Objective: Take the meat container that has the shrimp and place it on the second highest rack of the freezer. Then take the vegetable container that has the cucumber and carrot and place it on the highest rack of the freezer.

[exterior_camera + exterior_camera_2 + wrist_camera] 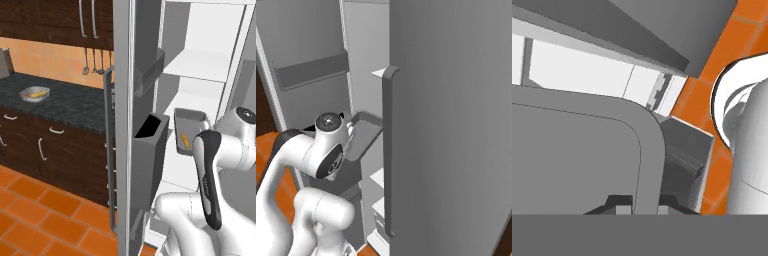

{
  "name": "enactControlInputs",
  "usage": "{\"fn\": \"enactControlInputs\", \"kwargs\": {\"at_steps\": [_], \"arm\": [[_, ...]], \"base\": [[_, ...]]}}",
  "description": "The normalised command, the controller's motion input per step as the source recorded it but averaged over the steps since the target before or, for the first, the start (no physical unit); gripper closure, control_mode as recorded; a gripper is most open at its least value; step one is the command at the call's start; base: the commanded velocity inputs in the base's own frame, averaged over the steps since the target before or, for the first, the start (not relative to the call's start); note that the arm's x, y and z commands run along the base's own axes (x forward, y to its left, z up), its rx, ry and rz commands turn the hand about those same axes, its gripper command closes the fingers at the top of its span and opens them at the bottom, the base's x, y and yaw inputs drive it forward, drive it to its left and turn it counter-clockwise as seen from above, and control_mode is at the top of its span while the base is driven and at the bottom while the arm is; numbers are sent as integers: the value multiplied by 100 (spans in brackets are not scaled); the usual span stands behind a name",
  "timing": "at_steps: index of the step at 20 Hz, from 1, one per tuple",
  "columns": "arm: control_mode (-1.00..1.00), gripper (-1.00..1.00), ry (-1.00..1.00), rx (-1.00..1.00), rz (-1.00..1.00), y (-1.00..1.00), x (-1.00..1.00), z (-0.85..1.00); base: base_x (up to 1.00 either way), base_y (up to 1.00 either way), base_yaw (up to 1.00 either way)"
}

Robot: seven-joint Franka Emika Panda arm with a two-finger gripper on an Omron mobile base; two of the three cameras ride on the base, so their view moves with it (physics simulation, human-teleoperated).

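The meat container (190,122) is a grey tray with the small orange shrimp (185,141) in it. It hangs tilted in front of the white interior of the freezer (200,30). My gripper (646,202) is shut on the tray's rim (649,150), one dark fingertip on each side. A white shelf (187,65) lies above the tray and another (175,172) below; the interior's top is cut off, so I cannot tell which is the second highest rack. The vegetable container (34,94), a grey bowl with the cucumber and carrot, stands on the dark counter (70,102) far left. The right base view shows the tray (363,135) beside my wrist.
The open freezer door (125,125) carries grey bins (150,160) and a long handle (108,150) just left of the tray. The other door (451,125) is closed, with a vertical handle (388,150). Dark cabinets (45,145) stand over an orange tile floor (40,215).
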Motion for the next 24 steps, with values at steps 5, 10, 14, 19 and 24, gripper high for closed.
{"fn": "enactControlInputs", "kwargs": {"at_steps": [5, 10, 14, 19, 24], "arm": [[-100, 100, -4, 18, -12, -23, 29, 0], [-100, 100, 0, 1, -15, -1, 39, -1], [-100, 100, 0, 4, -11, -4, 54, -9], [-100, 100, 0, 10, -1, -3, 60, -10], [-100, 100, 0, 1, 0, -4, 63, -10]], "base": [[0, 0, 0], [0, 0, 0], [0, 0, 0], [0, 0, 0], [0, 0, 0]]}}
